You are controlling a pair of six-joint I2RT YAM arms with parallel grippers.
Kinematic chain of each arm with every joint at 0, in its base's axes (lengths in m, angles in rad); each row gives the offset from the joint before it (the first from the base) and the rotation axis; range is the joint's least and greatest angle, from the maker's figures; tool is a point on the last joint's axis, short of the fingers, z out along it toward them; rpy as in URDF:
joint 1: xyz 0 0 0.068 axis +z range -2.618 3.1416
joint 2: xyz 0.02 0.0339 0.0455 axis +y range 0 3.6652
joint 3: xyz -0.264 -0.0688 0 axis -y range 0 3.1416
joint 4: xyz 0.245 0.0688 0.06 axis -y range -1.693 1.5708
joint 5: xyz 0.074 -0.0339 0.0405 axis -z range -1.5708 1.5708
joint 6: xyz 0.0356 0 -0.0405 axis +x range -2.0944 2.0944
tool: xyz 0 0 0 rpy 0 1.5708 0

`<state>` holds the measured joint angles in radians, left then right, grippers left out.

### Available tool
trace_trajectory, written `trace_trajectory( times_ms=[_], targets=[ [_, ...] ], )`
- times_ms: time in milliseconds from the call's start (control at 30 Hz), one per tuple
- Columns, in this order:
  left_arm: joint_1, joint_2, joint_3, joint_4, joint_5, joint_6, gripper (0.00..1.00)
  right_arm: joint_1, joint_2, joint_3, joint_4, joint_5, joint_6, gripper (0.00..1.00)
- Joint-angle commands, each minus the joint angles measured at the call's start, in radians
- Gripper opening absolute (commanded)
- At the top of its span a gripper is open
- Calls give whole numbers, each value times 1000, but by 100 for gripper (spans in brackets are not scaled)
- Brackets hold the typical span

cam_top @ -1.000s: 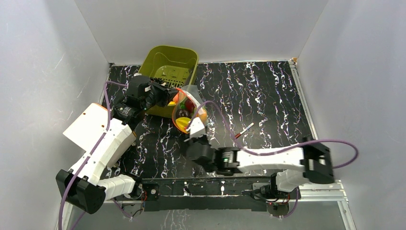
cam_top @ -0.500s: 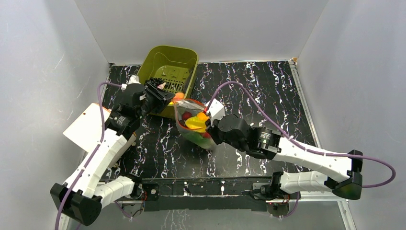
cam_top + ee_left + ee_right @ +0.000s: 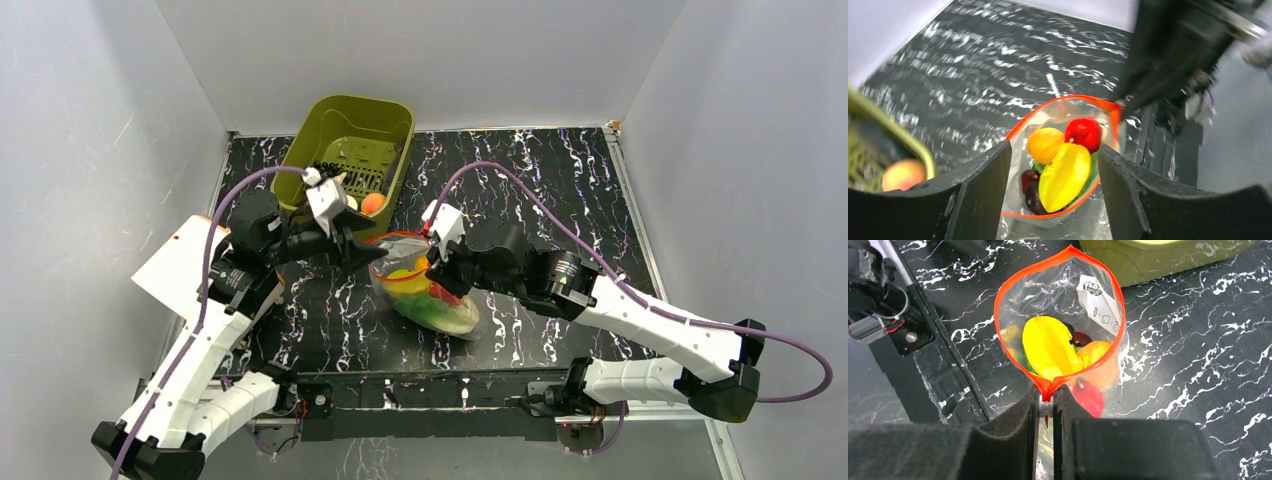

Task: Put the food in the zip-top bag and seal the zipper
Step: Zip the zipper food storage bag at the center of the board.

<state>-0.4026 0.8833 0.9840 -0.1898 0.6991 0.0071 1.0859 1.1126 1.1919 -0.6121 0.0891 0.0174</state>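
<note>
The clear zip-top bag lies mid-table with its mouth gaping. Its red-orange zipper forms an open loop. Inside the bag sits food: a yellow piece, an orange piece, a red strawberry and a dark purple ball. My right gripper is shut on the zipper's near end, also seen in the top view. My left gripper stands open just off the mouth's left edge, with nothing between its fingers. One peach-coloured piece sits in the bin.
The olive-green bin stands at the back left, close behind the bag. A small red-and-white stick lies on the black marbled table beyond the bag. Grey walls close in on three sides.
My left gripper opened and let go of the bag's mouth edge. The right arm swung round and carried the bag from beside the bin toward the table's middle, where it now lies.
</note>
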Motion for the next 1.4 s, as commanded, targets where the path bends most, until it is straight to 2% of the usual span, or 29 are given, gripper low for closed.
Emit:
trace_trajectory(
  times_ms=[0, 167, 300, 367, 500, 600, 700, 867, 933, 967, 1033, 1067, 1233, 1367],
  targets=[
    [1, -28, -12, 13, 430, 422, 63, -3, -26, 61, 73, -90, -84, 0],
    [0, 75, 73, -227, 611, 660, 59, -3, -45, 39, 105, -154, -154, 0],
    [-1, 109, 75, -271, 672, 698, 47, -4, -42, 42, 118, -156, -167, 0],
    [-3, 108, 50, -225, 666, 655, 45, -4, -41, 38, 133, -152, -168, 0],
    [-13, 103, -12, -82, 662, 515, 55, -4, -34, 29, 155, -134, -169, 0],
    [-36, 100, -53, 0, 613, 429, 57, -5, -31, 23, 174, -135, -164, 0],
    [-72, 110, -73, 42, 551, 384, 57, -5, -31, 13, 195, -137, -159, 0],
    [-124, 156, -73, 86, 459, 307, 49, -4, -25, -4, 215, -146, -153, 0],
    [-143, 174, -70, 81, 430, 316, 43, -4, -27, -16, 227, -159, -146, 0],
    [-146, 179, -70, 80, 421, 322, 35, -4, -30, -24, 231, -157, -146, 0],
    [-149, 179, -70, 88, 407, 321, 9, -4, -42, -45, 240, -141, -150, 0],
    [-150, 175, -73, 99, 399, 316, 0, -4, -53, -63, 253, -131, -152, 2],
    [-149, 140, -101, 187, 393, 253, 0, -4, -160, -233, 385, -75, -141, 29],
    [-150, 131, -111, 222, 409, 222, 0, -5, -238, -339, 478, -64, -114, 42]
  ],
)
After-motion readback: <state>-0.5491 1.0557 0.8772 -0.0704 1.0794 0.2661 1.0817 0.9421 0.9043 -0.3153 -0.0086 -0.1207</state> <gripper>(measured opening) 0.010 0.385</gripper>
